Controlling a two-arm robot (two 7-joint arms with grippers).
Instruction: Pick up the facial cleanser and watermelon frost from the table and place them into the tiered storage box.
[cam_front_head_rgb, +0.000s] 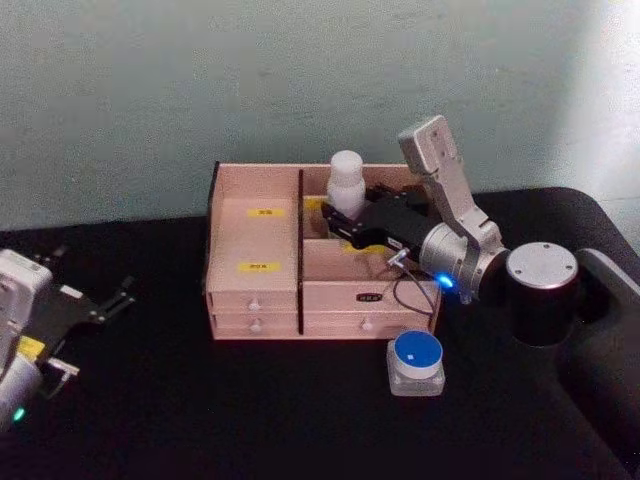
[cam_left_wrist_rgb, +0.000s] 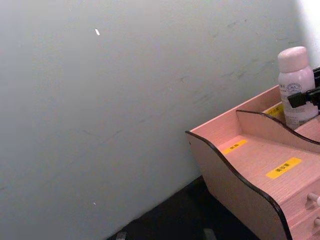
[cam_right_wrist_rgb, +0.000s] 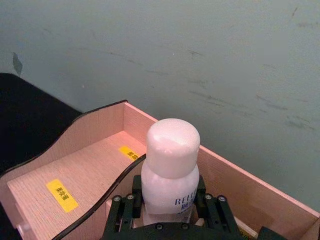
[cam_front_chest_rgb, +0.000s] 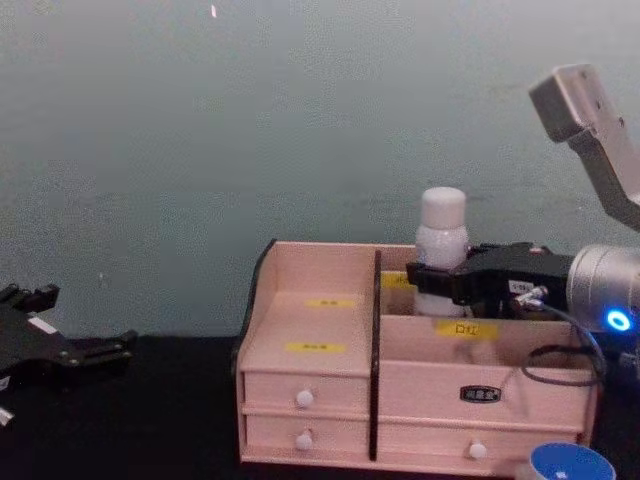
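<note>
The tiered storage box (cam_front_head_rgb: 255, 250) sits mid-way along the table (cam_front_head_rgb: 150, 400), with the wall (cam_front_head_rgb: 200, 80) behind it. The facial cleanser (cam_front_head_rgb: 346, 180) stands upright in the rear compartment right of the divider (cam_front_head_rgb: 300, 250), the right gripper (cam_front_head_rgb: 342, 216) clasped around it. The watermelon frost (cam_front_head_rgb: 417, 362) rests on the table before the box's right end; the left gripper (cam_front_head_rgb: 118, 297) is far left, well apart.

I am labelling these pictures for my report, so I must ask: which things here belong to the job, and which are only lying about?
Belong to the job:
facial cleanser, held by the right pincer at the back compartment of the tiered storage box
watermelon frost, on the table before the box

Only about:
left pincer, parked at the left
wall
</note>
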